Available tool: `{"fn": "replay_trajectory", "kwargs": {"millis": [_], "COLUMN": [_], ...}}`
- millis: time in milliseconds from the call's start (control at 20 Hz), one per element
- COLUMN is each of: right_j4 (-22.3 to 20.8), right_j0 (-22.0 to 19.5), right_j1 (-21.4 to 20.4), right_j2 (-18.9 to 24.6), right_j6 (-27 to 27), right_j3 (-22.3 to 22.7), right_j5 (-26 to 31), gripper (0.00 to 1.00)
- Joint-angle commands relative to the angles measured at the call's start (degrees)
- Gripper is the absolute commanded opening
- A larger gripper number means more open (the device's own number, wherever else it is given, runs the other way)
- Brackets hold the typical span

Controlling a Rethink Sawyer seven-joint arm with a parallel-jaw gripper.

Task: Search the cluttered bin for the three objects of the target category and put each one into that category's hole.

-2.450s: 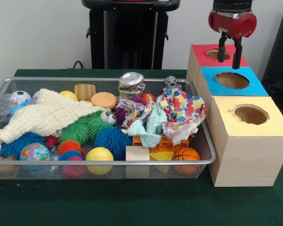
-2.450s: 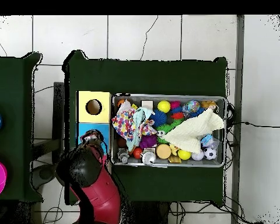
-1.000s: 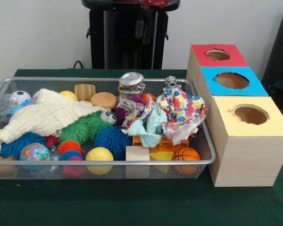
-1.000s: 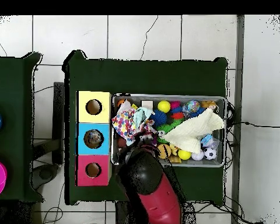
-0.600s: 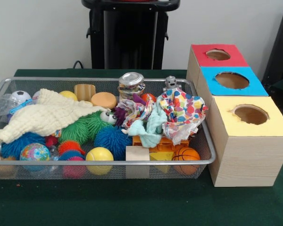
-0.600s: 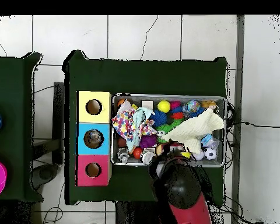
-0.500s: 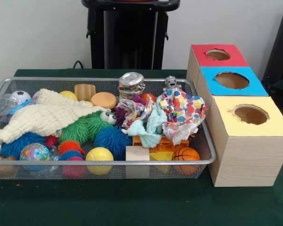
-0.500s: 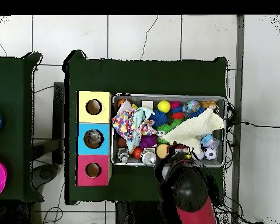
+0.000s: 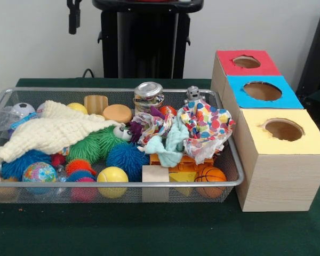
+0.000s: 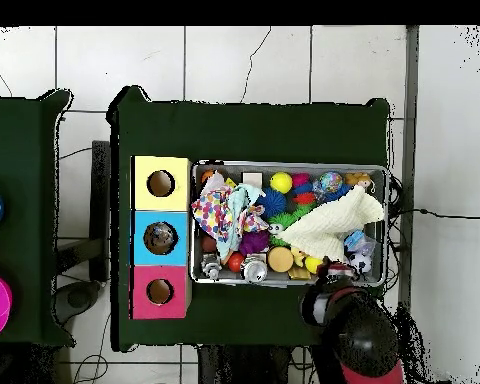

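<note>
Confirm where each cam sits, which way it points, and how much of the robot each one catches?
Front view: sits raised across the table, looking down at a slant at the wire bin and the three boxes, yellow box nearest; of the robot only the dark pincer tips show, hanging at the top edge, left of centre.
Overhead view: sits above, looking straight down; the red and black arm shows at the bottom, its end at the bin's lower right edge.
Shared: both see the bin, the cream cloth and the boxes, turned half round between views.

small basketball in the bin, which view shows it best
The front view: the small basketball lies in plain sight at the wire bin's near corner, seams visible. In the overhead view that corner is crowded by the polka-dot cloth, and I cannot pick it out.
</note>
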Motion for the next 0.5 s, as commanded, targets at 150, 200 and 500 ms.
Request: {"fn": "replay_trajectory", "kwargs": {"millis": [150, 200, 500], "right_j4": [-8.66, -9.62, -17.32], "right_j0": [-9.29, -11.01, -18.25], "right_j1": [-1.26, -1.14, 0.6], "right_j2": [14.95, 16.4, 21.72], "right_j6": [-5.76, -5.7, -3.28], "right_j3": [4.85, 5.04, 3.58], "right_j5": [-6.33, -7.02, -9.74], "gripper": [1.0, 1.0, 1.0]}}
